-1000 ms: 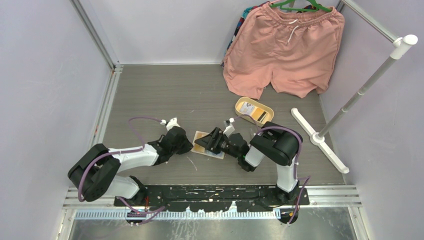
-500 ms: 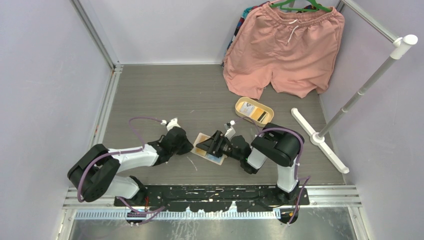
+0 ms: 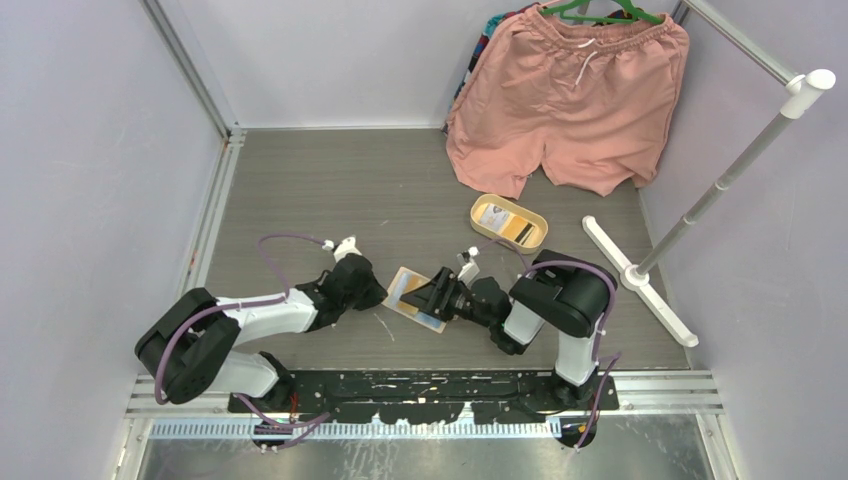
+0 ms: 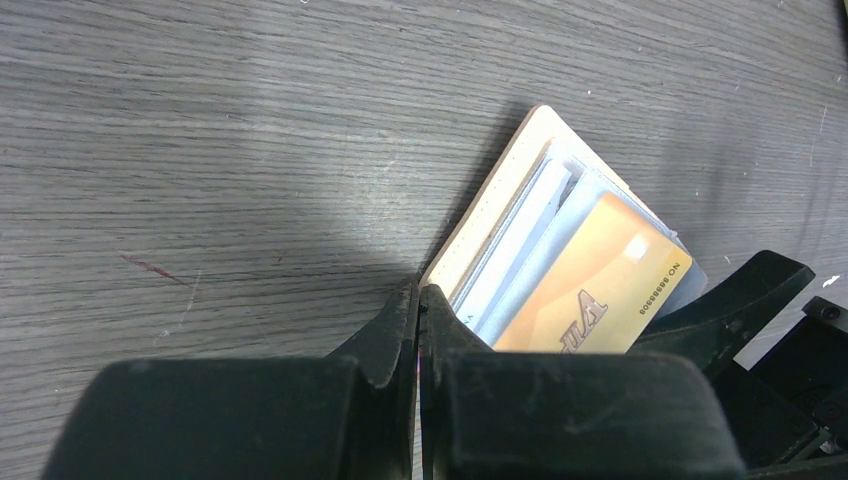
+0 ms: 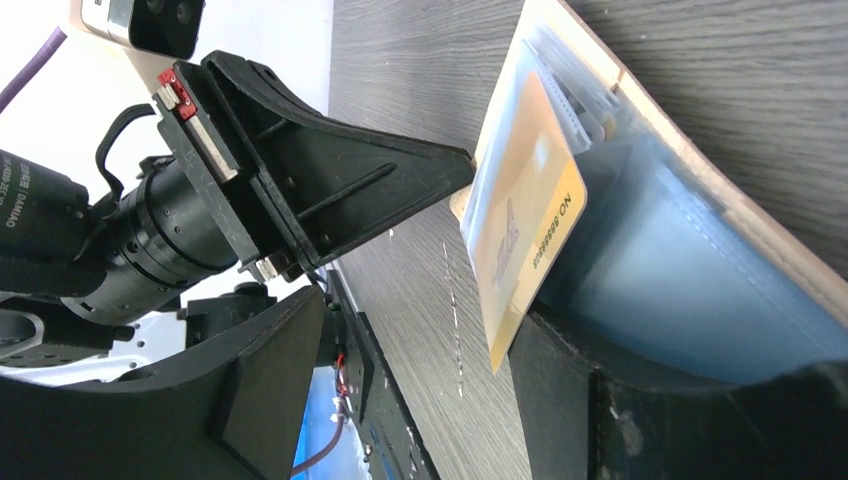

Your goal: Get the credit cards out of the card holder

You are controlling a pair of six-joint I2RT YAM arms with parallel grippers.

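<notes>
The card holder [image 3: 408,290] lies open on the table between both arms; its tan edge [image 4: 497,200] and bluish pocket [image 5: 680,270] show. An orange-yellow credit card [image 4: 600,290] [image 5: 525,230] sticks partly out of it, with pale cards [image 4: 520,245] tucked beside it. My left gripper [image 4: 418,292] [image 3: 374,293] is shut, its tips pressing at the holder's near corner. My right gripper [image 5: 420,320] [image 3: 437,297] is open at the holder's opposite side. One of its fingers [image 5: 565,400] lies against the pocket. The orange card's free edge stands in the gap, and nothing is clamped.
An oval tan tray [image 3: 476,214] with cards in it sits behind the right arm. Pink shorts [image 3: 565,100] hang at the back right. A white rack foot [image 3: 640,282] and its pole [image 3: 740,160] stand to the right.
My right gripper has shifted slightly toward the near edge along the card holder, staying open. The left arm has not moved.
</notes>
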